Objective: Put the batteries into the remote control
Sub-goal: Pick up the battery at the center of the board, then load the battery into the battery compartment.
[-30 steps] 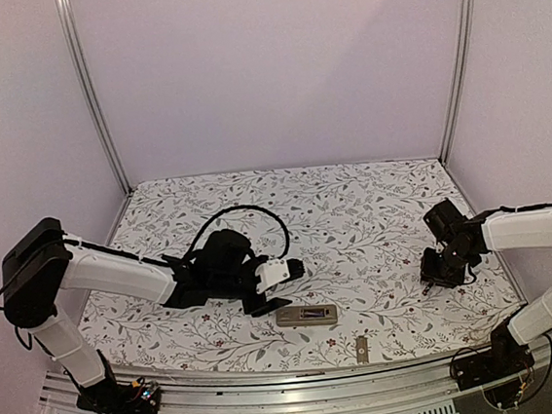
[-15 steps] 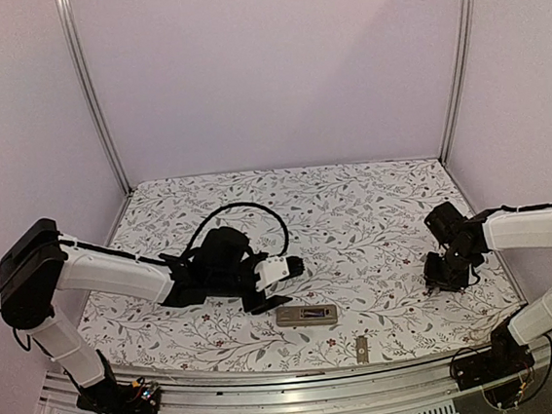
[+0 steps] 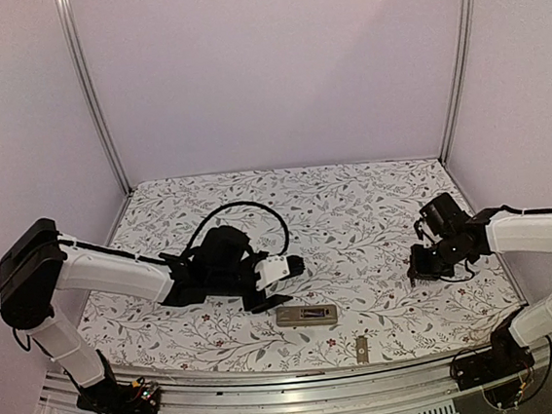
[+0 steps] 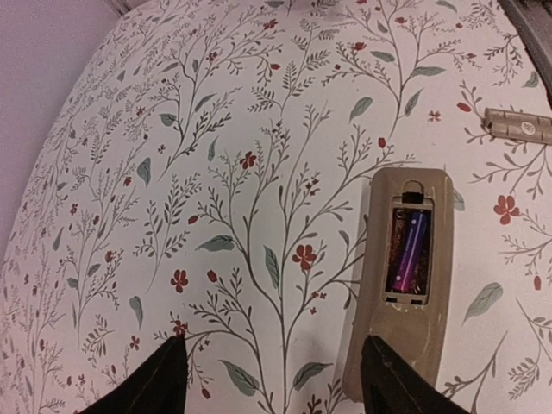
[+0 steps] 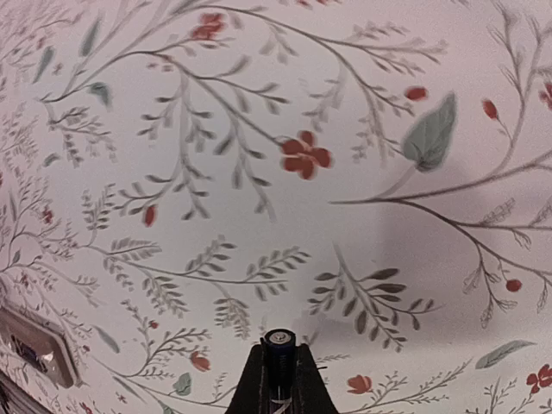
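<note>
Right gripper (image 3: 417,276) has shifted left toward mid-table since the earlier frame. Left gripper (image 4: 276,384): fingers spread, just beside remote (image 4: 404,285). Remote lies back-up near the table's front edge, one battery (image 4: 408,252) seated in its bay. Right fingers pinch second battery (image 5: 279,338) at their tips.

Table (image 4: 259,129): white, printed with grey-green leafy sprigs and small red flowers. Remote (image 4: 405,345): beige back; battery (image 4: 408,252) in its bay dark with a purple sheen. Cover (image 4: 517,126): beige-grey. Arms (image 3: 116,269): white, black at the wrists. Walls (image 3: 273,70): pale lilac.
</note>
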### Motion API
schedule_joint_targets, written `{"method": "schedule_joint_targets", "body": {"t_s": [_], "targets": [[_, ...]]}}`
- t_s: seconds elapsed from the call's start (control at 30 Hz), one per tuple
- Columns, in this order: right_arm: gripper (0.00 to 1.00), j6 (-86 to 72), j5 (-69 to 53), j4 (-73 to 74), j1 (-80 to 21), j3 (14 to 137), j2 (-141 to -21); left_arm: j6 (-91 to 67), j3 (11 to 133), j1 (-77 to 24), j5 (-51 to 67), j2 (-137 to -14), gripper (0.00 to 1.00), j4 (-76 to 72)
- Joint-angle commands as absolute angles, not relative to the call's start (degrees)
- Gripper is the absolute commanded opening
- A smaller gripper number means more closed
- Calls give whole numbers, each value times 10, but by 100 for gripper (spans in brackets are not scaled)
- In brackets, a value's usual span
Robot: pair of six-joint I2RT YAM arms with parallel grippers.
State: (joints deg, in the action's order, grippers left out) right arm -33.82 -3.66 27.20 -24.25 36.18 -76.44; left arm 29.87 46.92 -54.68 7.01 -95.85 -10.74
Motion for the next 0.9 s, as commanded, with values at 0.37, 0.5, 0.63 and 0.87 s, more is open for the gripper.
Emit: {"method": "schedule_joint_targets", "body": {"t_s": [0.37,0.5,0.63,0.87], "targets": [[0,229,-347,-59,-442,415,-596,280,470,-541,131,-889,65,-124],[0,273,-372,-54,-466,431,-612,291,465,-541,135,-881,65,-119],[0,269,-354,-73,-472,425,-618,321,465,-541,163,-892,67,-83],[0,142,-265,-238,-483,319,-687,363,450,-535,116,-955,69,-61]]}}
